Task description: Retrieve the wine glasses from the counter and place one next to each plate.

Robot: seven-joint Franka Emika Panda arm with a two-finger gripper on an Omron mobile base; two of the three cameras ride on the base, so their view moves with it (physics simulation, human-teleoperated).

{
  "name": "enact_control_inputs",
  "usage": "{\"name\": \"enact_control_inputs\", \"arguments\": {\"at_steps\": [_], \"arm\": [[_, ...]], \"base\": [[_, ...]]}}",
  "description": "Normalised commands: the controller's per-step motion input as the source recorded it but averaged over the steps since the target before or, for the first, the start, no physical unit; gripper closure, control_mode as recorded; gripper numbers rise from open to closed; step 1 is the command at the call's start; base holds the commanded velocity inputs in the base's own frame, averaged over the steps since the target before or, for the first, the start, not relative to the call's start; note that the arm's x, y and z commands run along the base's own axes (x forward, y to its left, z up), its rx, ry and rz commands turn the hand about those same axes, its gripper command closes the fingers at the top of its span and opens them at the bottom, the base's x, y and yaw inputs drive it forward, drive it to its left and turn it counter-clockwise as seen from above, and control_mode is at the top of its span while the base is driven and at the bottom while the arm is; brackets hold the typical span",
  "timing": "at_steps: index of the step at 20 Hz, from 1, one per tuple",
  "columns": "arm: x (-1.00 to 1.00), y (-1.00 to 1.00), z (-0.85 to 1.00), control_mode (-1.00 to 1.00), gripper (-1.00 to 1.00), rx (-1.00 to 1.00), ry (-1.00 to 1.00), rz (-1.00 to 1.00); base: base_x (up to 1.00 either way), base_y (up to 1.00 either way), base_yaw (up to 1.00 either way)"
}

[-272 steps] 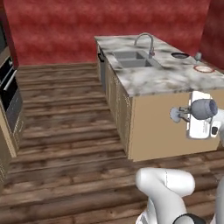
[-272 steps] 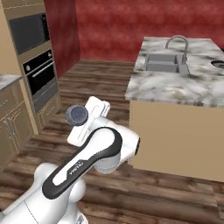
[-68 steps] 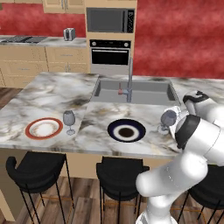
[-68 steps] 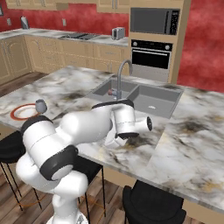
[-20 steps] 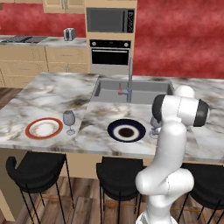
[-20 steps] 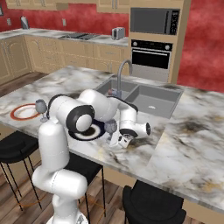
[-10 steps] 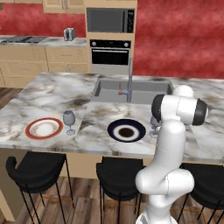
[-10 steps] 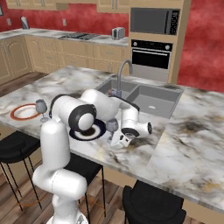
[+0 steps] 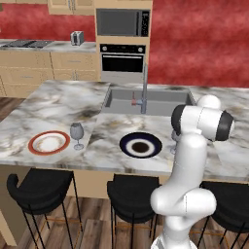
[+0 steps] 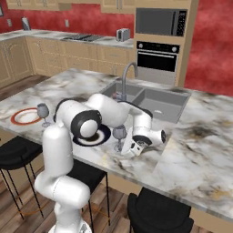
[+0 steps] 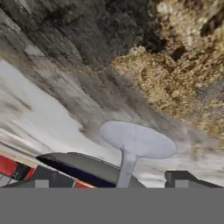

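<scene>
- Where the arm bends low over the marble island (image 10: 191, 150), second wine glass (image 10: 119, 135) upright just right of the dark plate (image 10: 98, 134), foot down on the marble.
- In the hand view, round foot and thin stem of that glass (image 11: 135, 144) close ahead, stem running down between the two dark fingertips (image 11: 181, 178).
- Gripper (image 10: 129, 146) right beside the stem; fingertips on either side of it, spread clear of it, not pinching it.
- From the left base camera, same glass (image 9: 173, 141) mostly hidden behind the white arm, just right of the dark plate (image 9: 141, 145).
- First wine glass (image 9: 77, 133) upright just right of the white plate with orange-red rim (image 9: 48, 142), apart from the arm.
- Same pair from the right base camera: glass (image 10: 43, 112) just beside the orange-rimmed plate (image 10: 26, 116).
- Both plates near the island's front edge, well apart from each other.
- Sink (image 9: 146, 100) with tall faucet (image 9: 144, 90) behind the dark plate.
- Black stools (image 9: 41, 187) along the near side of the island.
- Counter (image 10: 68, 38) over tan cabinets against the red wall, toaster (image 10: 122, 34) on top.
- Wall oven (image 9: 121, 63) with microwave (image 9: 122, 22) above.
</scene>
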Motion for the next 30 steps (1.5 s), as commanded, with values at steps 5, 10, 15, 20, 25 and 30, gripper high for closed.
{"name": "enact_control_inputs", "arguments": {"at_steps": [5,10,15,20,25,30], "arm": [[-0.19,-0.23,0.0,-1.0,-1.0,0.0,0.01,-0.07],[-0.12,-0.3,0.0,-1.0,-1.0,0.0,0.02,-0.1],[-0.84,-0.08,0.81,-1.0,-1.0,0.02,-0.12,-0.08],[-0.38,0.49,1.0,-1.0,-1.0,-0.03,-0.3,0.0],[-0.26,0.33,1.0,-1.0,-1.0,-0.01,-0.23,0.0],[-0.08,0.22,0.89,-1.0,-1.0,0.0,-0.17,0.0]], "base": [[0.0,0.0,0.0],[0.0,0.0,0.0],[0.0,0.0,0.0],[0.0,0.0,0.0],[0.0,0.0,0.0],[0.0,0.0,0.0]]}}
